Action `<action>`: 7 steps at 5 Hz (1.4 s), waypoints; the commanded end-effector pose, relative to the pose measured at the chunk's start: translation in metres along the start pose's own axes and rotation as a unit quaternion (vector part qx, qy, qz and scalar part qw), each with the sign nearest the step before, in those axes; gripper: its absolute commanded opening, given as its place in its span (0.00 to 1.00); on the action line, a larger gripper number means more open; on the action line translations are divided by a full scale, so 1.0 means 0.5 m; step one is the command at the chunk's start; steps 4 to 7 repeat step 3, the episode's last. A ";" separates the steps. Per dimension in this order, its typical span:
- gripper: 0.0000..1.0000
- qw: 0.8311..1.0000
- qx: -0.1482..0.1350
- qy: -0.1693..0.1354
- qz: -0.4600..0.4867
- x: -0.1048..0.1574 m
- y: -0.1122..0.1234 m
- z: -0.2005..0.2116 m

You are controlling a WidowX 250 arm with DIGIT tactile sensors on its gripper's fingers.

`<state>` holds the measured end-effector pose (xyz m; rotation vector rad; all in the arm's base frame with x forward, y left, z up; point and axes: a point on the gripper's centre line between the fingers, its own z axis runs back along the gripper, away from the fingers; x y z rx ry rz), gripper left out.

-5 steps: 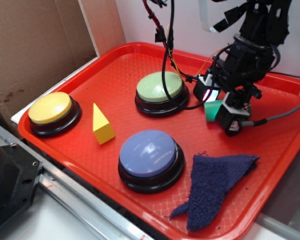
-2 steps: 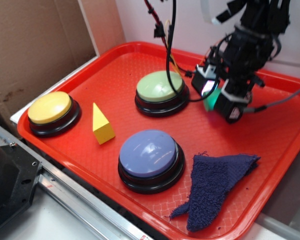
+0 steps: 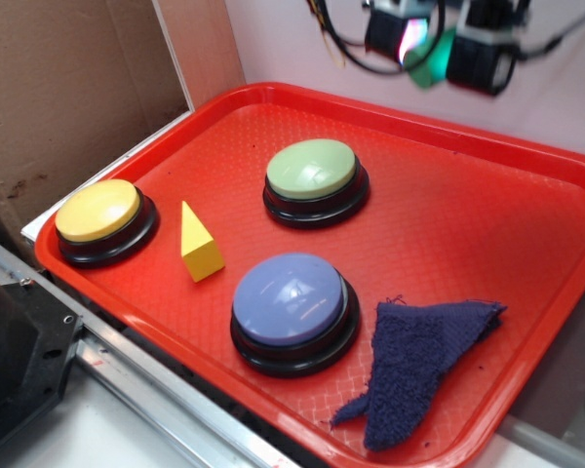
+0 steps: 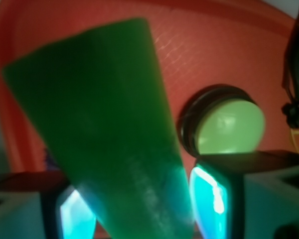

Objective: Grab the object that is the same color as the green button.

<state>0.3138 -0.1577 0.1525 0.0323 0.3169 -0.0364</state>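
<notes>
My gripper (image 3: pixel 432 47) hangs high above the tray's far edge, shut on the green cylinder block (image 3: pixel 431 54), which shows between its two black fingers. In the wrist view the green block (image 4: pixel 109 129) fills the middle, held between the glowing pads (image 4: pixel 209 199). The green button (image 3: pixel 311 169) with its pale green dome on a black base sits on the red tray (image 3: pixel 487 205), below and left of the gripper. The wrist view also shows the green button (image 4: pixel 230 127) far beneath.
A yellow button (image 3: pixel 98 211) sits at the tray's left, a yellow wedge block (image 3: pixel 199 241) beside it, a blue button (image 3: pixel 289 300) near the front. A dark blue cloth (image 3: pixel 416 361) lies front right. Cardboard (image 3: pixel 68 88) stands left of the tray.
The gripper has risen from just above the tray, right of the green button, to high over the far edge, carrying the green block up with it.
</notes>
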 end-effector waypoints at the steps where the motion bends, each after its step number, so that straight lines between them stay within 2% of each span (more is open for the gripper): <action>1: 0.00 0.993 0.004 -0.117 -0.018 -0.175 0.003 0.222; 2: 0.00 0.991 0.025 -0.130 -0.019 -0.235 0.016 0.259; 3: 0.00 0.989 0.054 -0.134 -0.021 -0.243 0.022 0.238; 7: 0.00 0.989 0.054 -0.134 -0.021 -0.243 0.022 0.238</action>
